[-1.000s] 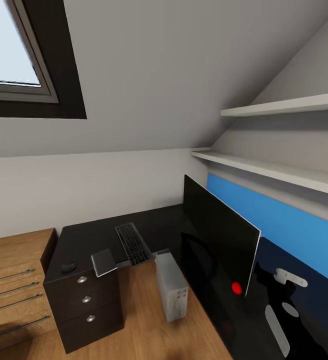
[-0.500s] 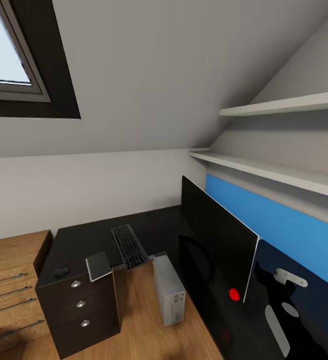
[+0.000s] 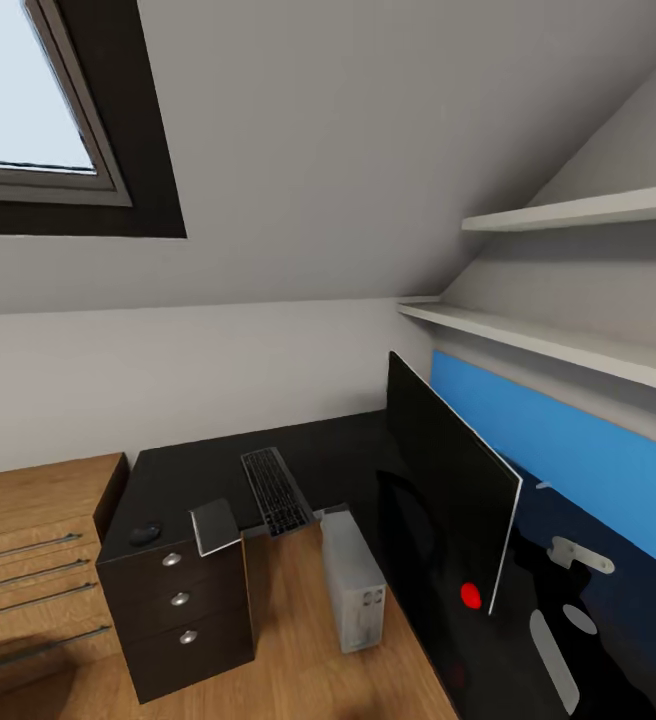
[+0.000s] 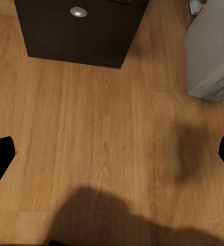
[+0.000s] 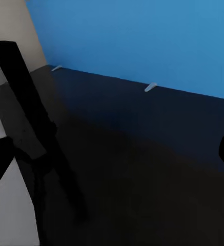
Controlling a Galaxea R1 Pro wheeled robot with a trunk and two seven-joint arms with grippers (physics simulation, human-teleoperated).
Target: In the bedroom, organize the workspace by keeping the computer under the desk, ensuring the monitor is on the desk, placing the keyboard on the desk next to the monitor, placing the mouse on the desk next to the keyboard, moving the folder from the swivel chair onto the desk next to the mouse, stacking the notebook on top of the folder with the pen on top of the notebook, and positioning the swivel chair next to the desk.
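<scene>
Robot faces the counter (image 3: 318,460): keyboard (image 3: 277,490) at 9 o'clock of the monitor (image 3: 448,490), computer (image 3: 353,580) beneath. Both claws spread apart, empty. Next likely fetching the folder.

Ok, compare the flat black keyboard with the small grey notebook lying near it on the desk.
The flat black keyboard is long, narrow and covered in dark keys; the small grey notebook is shorter, squarer and plain-faced. The keyboard is black, the notebook lighter grey. The keyboard lies nearer the wide black monitor; the notebook sits above the drawers. Both lie flat on the long black desk, overhanging its front edge.
</scene>
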